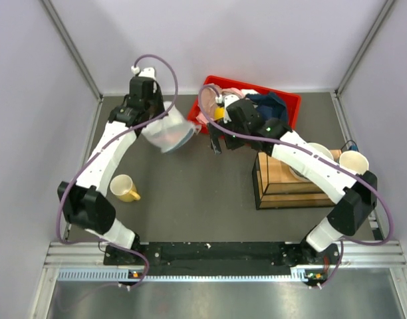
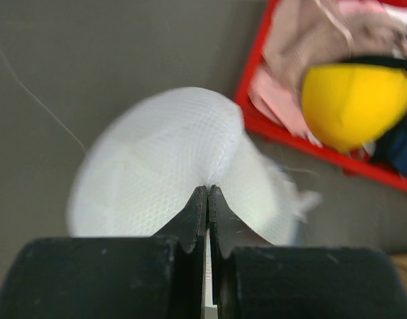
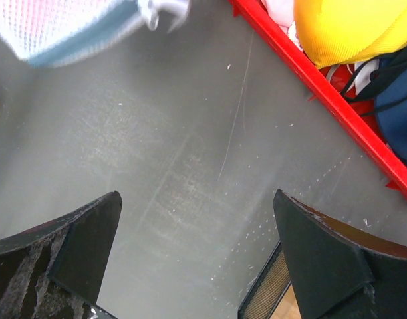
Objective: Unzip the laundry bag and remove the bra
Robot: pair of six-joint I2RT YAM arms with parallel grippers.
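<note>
- Left fingers [image 2: 207, 199] are pressed together, pinching the white mesh of the laundry bag [image 2: 170, 166], which hangs lifted off the grey desk [image 1: 190, 193].
- Right fingers [image 3: 197, 259] are spread wide, holding nothing, above the desk beside the red bin [image 1: 290, 103] of clothes.

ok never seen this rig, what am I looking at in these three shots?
Two white robot arms are bolted at the table's near edge. The overhead picture looks down on both; the other two come from cameras on each wrist. The left hand is shut, pinching the white mesh laundry bag, which looks lifted off the table. The right hand is open and empty above bare table beside the red bin of clothes. Also there: a yellow mug, a wooden crate, and something yellow in the bin.
</note>
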